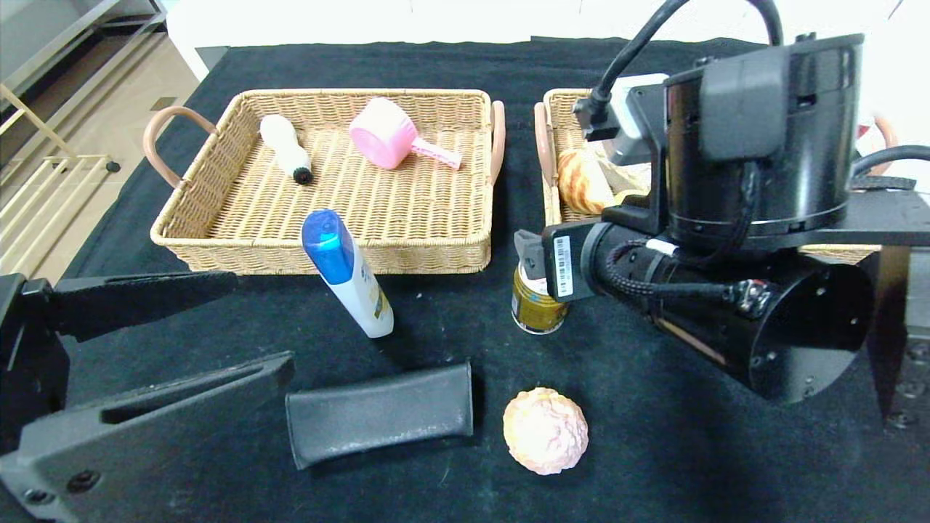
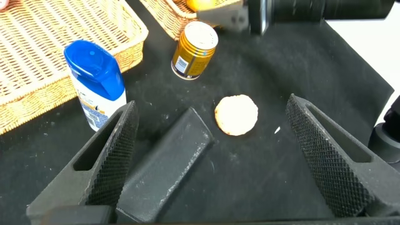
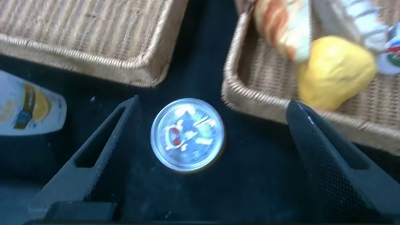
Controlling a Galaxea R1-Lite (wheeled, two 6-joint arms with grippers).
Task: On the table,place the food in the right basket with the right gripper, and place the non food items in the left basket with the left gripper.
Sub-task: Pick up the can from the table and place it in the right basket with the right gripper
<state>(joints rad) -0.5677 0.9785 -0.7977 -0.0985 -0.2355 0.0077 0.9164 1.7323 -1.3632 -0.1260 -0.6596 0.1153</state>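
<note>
Black cloth table (image 1: pixel 450 65), your right gripper (image 3: pixel 206 144) at three o'clock, jaws apart above the can (image 1: pixel 536 305). Rigid, smooth, probably slippery: take its sides mid-height.

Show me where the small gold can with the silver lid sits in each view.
Head view: small gold can with the silver lid, centre, partly behind the right arm.
Left wrist view: can, upper middle, upright.
Right wrist view: can, seen lid-on, centre.
Shared landmark: white bottle with the blue cap.
</note>
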